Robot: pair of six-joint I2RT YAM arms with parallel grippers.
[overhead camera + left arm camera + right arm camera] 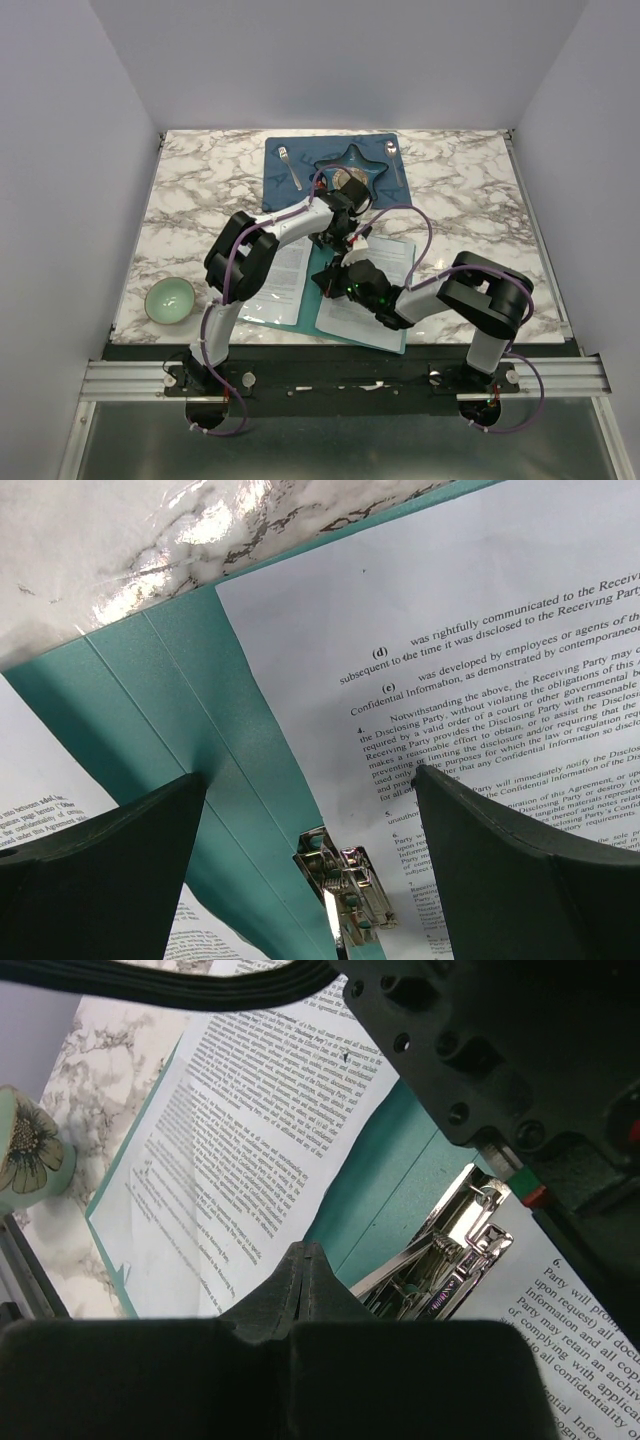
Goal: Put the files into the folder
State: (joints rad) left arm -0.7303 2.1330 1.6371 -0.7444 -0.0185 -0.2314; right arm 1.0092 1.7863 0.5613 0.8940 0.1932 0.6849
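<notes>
Folder (322, 290): lying open at the near middle of the worktop (200, 200), carrying files (395, 262) on both leaves, left and right of a silver clip (345, 885). Left gripper (310, 775): hanging wide open over the teal spine. Right gripper (305, 1258): pinching closed, holding nothing, beside the clip. Both arms: crowding over the spine, hiding the clip from above. Flowered bowl (170, 300): standing near left; blue placemat (285, 190): lying far.

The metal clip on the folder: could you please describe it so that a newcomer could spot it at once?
On the marble table, an open teal folder lies near the front edge, printed sheets on both halves. The clip sits on its bare central spine: the only shiny silver metal among flat paper and card.
</notes>
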